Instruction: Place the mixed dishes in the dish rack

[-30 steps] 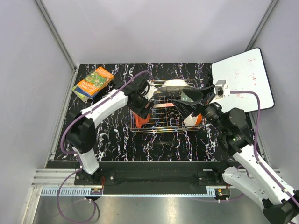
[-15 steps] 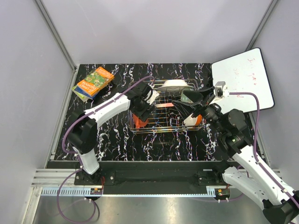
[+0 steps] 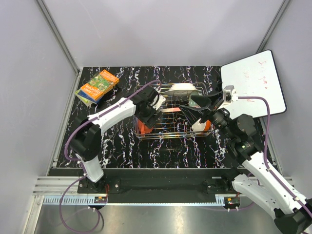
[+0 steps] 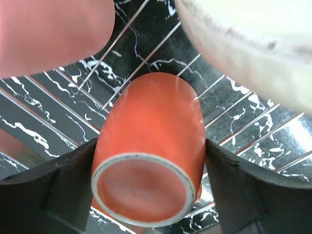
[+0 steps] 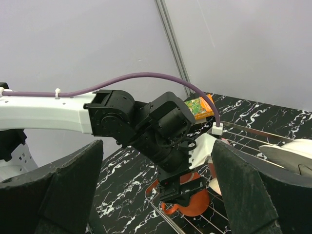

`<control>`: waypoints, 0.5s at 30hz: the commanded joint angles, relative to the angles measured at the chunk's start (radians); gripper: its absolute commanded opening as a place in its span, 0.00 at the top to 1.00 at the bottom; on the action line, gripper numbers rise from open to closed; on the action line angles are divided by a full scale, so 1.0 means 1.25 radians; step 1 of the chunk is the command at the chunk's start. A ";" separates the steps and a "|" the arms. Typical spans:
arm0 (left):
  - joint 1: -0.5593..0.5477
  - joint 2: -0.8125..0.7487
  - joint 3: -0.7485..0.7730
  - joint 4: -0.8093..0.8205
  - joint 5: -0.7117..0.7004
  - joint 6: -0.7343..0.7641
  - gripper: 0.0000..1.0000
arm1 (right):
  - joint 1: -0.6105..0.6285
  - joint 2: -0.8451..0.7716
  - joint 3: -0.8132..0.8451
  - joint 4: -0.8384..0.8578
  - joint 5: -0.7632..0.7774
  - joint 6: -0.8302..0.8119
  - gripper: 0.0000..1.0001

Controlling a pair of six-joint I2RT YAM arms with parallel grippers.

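Mug (image 4: 156, 117), the orange one, stands upside down on the dish rack (image 3: 170, 135) wires, left end, long axis pointing straight out from my left tool (image 4: 150, 161), which is opening at its sides. My right tool (image 5: 157, 161) gapes empty.

White arms (image 3: 114, 111), black joints (image 3: 87, 139), purple cables (image 3: 253, 97)
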 commanded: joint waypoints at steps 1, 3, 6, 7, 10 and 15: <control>-0.001 -0.074 0.009 0.005 -0.025 0.002 0.01 | 0.001 -0.005 0.005 -0.003 0.024 -0.002 0.00; -0.001 -0.081 0.024 -0.006 -0.023 -0.003 0.01 | 0.002 -0.005 0.006 -0.014 0.029 -0.007 0.00; -0.001 -0.093 0.050 -0.032 -0.006 -0.010 0.01 | 0.002 -0.005 0.009 -0.027 0.034 -0.011 0.00; -0.001 -0.102 0.056 -0.038 0.001 -0.011 0.01 | 0.001 -0.005 0.009 -0.032 0.036 -0.012 0.00; -0.003 -0.117 0.082 -0.060 0.039 -0.021 0.01 | 0.002 -0.001 0.018 -0.070 0.053 -0.024 0.00; 0.000 -0.159 0.164 -0.108 0.103 -0.016 0.01 | 0.002 0.074 0.143 -0.383 0.221 -0.068 0.00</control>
